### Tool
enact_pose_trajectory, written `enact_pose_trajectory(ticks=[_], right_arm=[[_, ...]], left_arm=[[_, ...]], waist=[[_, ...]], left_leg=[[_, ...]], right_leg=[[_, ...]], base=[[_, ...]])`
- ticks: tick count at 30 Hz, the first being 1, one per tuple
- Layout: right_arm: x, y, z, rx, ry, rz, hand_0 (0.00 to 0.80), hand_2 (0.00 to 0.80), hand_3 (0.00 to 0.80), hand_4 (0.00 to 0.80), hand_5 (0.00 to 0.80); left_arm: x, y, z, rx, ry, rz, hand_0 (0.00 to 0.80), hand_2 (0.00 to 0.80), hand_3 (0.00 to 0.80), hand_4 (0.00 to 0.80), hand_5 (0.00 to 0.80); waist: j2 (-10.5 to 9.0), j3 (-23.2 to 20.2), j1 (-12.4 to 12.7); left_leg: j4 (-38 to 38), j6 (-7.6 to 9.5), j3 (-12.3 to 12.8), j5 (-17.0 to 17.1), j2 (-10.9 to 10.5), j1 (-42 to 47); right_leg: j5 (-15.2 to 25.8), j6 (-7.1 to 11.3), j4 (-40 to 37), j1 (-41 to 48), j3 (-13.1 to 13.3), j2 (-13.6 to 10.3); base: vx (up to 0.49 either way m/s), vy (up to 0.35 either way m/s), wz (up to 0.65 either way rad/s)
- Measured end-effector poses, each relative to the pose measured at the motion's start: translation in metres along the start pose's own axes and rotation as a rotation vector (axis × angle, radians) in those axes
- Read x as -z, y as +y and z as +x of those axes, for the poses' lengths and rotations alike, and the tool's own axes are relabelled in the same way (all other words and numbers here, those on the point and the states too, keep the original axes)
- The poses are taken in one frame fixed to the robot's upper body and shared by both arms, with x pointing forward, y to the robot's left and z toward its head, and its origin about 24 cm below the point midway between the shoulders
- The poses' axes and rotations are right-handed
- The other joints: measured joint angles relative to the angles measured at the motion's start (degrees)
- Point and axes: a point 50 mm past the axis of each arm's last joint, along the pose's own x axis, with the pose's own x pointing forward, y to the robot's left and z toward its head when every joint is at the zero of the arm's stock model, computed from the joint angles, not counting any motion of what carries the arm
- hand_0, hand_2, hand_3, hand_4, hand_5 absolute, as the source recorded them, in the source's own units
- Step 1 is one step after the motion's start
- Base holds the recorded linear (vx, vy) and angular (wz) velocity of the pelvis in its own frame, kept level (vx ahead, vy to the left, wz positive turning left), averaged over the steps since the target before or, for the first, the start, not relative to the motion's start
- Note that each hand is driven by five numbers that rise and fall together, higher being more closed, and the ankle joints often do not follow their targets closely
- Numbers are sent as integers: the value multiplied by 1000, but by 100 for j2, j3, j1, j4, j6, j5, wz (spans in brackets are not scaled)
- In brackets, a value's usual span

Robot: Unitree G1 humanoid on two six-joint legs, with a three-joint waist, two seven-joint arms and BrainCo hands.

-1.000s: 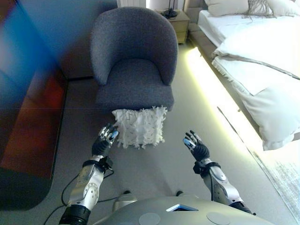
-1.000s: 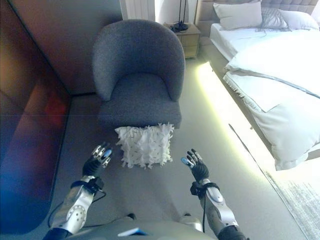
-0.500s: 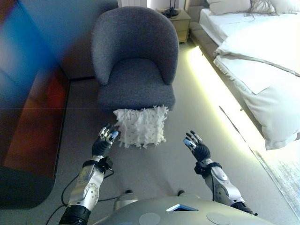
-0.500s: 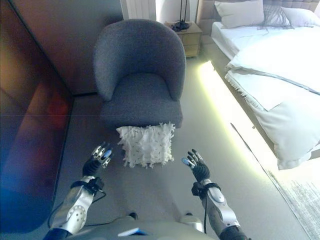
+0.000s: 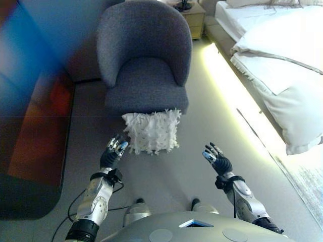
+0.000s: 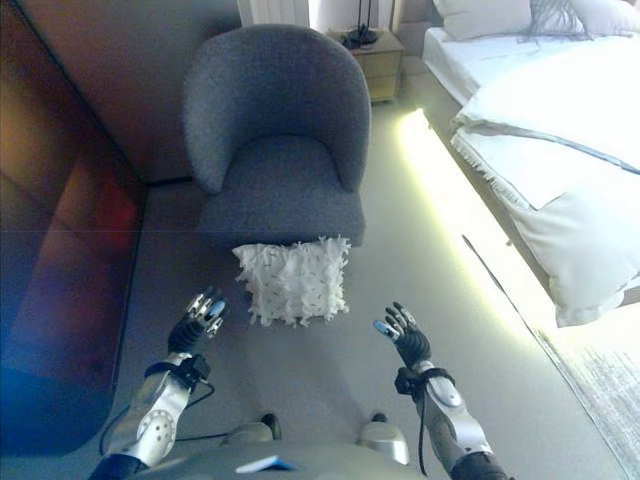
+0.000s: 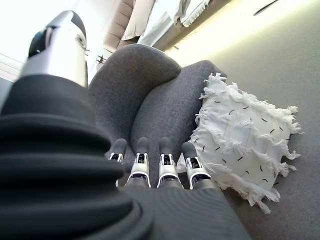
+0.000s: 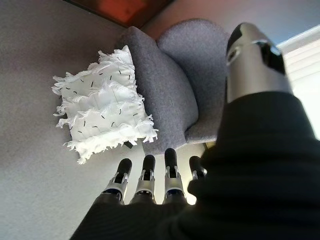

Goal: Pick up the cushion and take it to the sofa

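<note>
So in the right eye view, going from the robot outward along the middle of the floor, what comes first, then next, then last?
Left hand and right hand, open → cushion on the floor against the chair's front → chair → nightstand.

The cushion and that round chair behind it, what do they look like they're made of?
The cushion looks like soft white woven fabric: shaggy fringe tufts in rows, small dark flecks, a matte finish. The armchair seems upholstered in grey textured cloth, going by its nubbly, matte surface and padded curves. Exact fibres cannot be told.
</note>
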Motion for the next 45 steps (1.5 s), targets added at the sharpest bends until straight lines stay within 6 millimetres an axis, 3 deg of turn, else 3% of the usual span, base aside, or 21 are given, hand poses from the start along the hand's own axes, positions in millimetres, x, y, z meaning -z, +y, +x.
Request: enact_pose_trajectory(ticks=[3,4,5,6,8,10,12,17,20,22,24,26,28,29,30,32,34,36,39,42,45], right_arm=[[-4,1,2,26,-34,13,0,0,0,0,0],[-8,0,3,40,-59,15,0,0,0,0,0],[-6,-2,1,57,-58,19,0,0,0,0,0],[-2,-4,-2,77,-49,28,0,0,0,0,0],[5,-3,-5,93,-33,43,0,0,0,0,0],[6,-4,-6,99,-30,46,0,0,0,0,0],[5,-6,-7,108,-35,48,0,0,0,0,0],[6,-6,-7,109,-33,77,0,0,0,0,0],[8,-7,-7,119,-27,84,0,0,0,0,0],[11,-16,-10,152,-15,92,0,0,0,0,0],[4,-21,-8,152,-33,76,0,0,0,0,0],[7,-26,-12,160,-19,66,0,0,0,0,0],[10,-31,-17,173,-1,67,0,0,0,0,0],[9,-31,-16,169,-3,73,0,0,0,0,0],[9,-28,-14,156,-5,77,0,0,0,0,0],[7,-25,-12,121,-6,66,0,0,0,0,0],[1,-25,-9,94,-17,46,0,0,0,0,0],[-2,-27,-8,74,-21,22,0,0,0,0,0],[-1,-24,-7,49,-10,17,0,0,0,0,0],[-1,-19,-6,30,-10,13,0,0,0,0,0],[2,-21,-8,37,5,11,0,0,0,0,0]], left_arm=[[-5,-3,10,22,-10,12,0,0,0,0,0],[-7,-5,16,27,-12,15,0,0,0,0,0],[-7,-4,18,24,-11,18,0,0,0,0,0],[-10,-3,19,29,-18,27,0,0,0,0,0],[-17,5,17,17,-28,51,0,0,0,0,0],[-20,12,15,7,-29,72,0,0,0,0,0],[-20,11,15,14,-24,73,0,0,0,0,0],[-16,6,15,35,-10,72,0,0,0,0,0],[-7,9,9,31,20,68,0,0,0,0,0],[4,11,1,26,59,55,0,0,0,0,0],[6,9,-3,33,62,46,0,0,0,0,0],[4,7,-2,36,51,36,0,0,0,0,0],[-2,3,-1,50,27,32,0,0,0,0,0],[-4,2,-1,54,19,35,0,0,0,0,0],[-7,2,1,52,12,40,0,0,0,0,0],[-7,0,3,40,8,33,0,0,0,0,0],[-4,-3,4,22,7,7,0,0,0,0,0],[-5,-9,7,29,-3,-10,0,0,0,0,0],[-10,-9,11,23,-21,-16,0,0,0,0,0],[-8,-6,9,3,-18,-20,0,0,0,0,0],[-8,-3,7,-4,-21,-33,0,0,0,0,0]], waist=[[23,236,-151],[70,345,-237],[96,358,-291],[161,351,-284],[152,378,-261],[141,361,-275],[125,362,-286],[-101,343,-487],[-364,283,-453],[-408,233,-419],[-185,257,-406],[-32,82,-461],[10,-164,-590],[22,-202,-590],[-91,-192,-593],[-227,-261,-525],[-258,-279,-445],[-207,-247,-438],[-269,-142,-426],[-329,-110,-375],[-234,-30,-258]], left_leg=[[424,228,-17,-219,-182,-158],[796,407,-42,-432,-248,-296],[839,413,-153,-484,-303,-290],[840,497,-242,-491,-318,-260],[723,640,-338,-437,-383,-167],[642,711,-365,-397,-413,-195],[562,763,-439,-362,-498,-223],[483,750,-688,-370,-589,-293],[265,567,-754,-485,-586,27],[192,440,-657,-588,-513,408],[797,221,-465,-1099,-200,390],[753,18,-465,-1251,70,511],[705,-121,-376,-1338,323,603],[1106,-334,-252,-1359,460,567],[1790,-364,-93,-1377,565,322],[3337,-455,-143,-1027,772,-286],[4595,-427,-394,-540,868,-754],[5038,-347,-427,-523,807,-1207],[4525,-254,-369,-465,615,-1477],[2974,-161,-484,-411,413,-1373],[1439,-26,-716,-265,423,-1036]], right_leg=[[-249,77,1357,-496,-20,-355],[-238,47,2231,-853,29,-547],[-42,-80,2869,-1120,138,-670],[256,-237,3312,-1352,340,-694],[382,-229,3758,-1680,624,-646],[113,-216,3524,-1803,620,-468],[-109,-28,2680,-1783,615,-338],[91,440,10,-1709,584,-25],[108,487,34,-1675,-92,35],[254,360,403,-1609,-441,59],[245,346,672,-1556,-447,306],[209,234,1025,-1568,-528,484],[-130,-292,1379,-1691,-618,714],[-252,-529,1327,-1631,-620,870],[-329,-663,1257,-1531,-598,920],[-286,-888,1008,-1275,-502,1019],[-209,-1535,879,-1029,-394,1102],[-286,-1573,792,-909,-304,1113],[-296,-1588,607,-634,-237,1098],[-374,-1525,559,-528,5,1081],[-424,-1387,526,-412,215,1136]], base=[[62,357,36],[72,235,67],[125,196,66],[108,110,52],[149,32,31],[269,-81,32],[330,-163,18],[372,-81,26],[537,-31,12],[542,-90,-15],[531,-127,-25],[454,-168,-5],[427,-266,0],[400,-268,-15],[402,-235,-31],[311,-136,-69],[233,-36,-72],[259,29,-47],[204,100,-29],[272,184,-36],[294,168,-33]])
